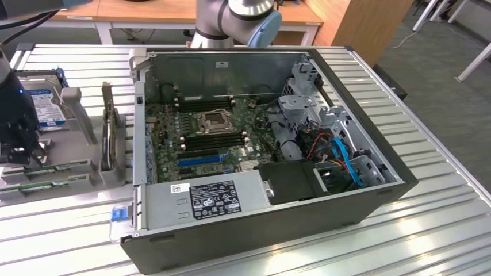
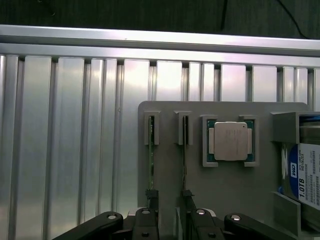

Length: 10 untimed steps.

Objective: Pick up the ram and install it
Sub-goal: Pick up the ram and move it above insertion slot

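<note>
Hovering with the black two-fingered hand partly open and empty close over the long thin green circuit-board ram, kept upright on edge in a slotted grey plastic holder on the ribbed aluminium worktop, probably so fingers can straddle it.

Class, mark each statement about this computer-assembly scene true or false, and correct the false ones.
1. The computer case lies open, its motherboard showing. True.
2. The gripper holds the ram above the case. False: the gripper hovers, jaws apart, over the grey holder, where the ram stands on edge in a slot.
3. A silver processor chip sits in a recess of the grey holder. True.
4. The hard drive lies on the motherboard. False: it sits in the grey holder.
</note>
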Each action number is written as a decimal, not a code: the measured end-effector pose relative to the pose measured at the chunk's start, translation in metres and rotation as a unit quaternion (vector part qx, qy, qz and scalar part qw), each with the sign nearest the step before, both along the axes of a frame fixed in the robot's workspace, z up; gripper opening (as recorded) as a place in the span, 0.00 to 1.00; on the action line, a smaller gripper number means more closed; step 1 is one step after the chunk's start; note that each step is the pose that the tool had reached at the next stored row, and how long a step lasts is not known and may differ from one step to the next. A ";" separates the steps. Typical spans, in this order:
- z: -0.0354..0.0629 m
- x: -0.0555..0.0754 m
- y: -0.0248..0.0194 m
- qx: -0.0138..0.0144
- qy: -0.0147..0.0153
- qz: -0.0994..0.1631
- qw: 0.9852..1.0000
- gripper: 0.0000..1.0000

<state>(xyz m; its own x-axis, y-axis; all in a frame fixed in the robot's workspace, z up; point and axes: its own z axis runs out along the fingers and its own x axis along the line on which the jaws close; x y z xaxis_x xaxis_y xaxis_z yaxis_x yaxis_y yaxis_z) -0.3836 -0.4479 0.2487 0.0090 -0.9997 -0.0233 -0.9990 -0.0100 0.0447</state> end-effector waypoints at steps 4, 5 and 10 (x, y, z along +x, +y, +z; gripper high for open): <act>-0.0031 0.000 0.0000 0.000 0.000 0.000 1.000 0.31; -0.0040 0.000 0.0000 0.000 0.000 0.000 1.000 0.31; -0.0084 0.000 -0.0001 0.000 0.000 0.000 1.000 0.31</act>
<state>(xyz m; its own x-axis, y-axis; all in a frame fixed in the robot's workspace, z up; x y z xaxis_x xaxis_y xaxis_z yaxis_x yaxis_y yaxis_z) -0.3835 -0.4479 0.2403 0.0090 -0.9997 -0.0233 -0.9990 -0.0100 0.0446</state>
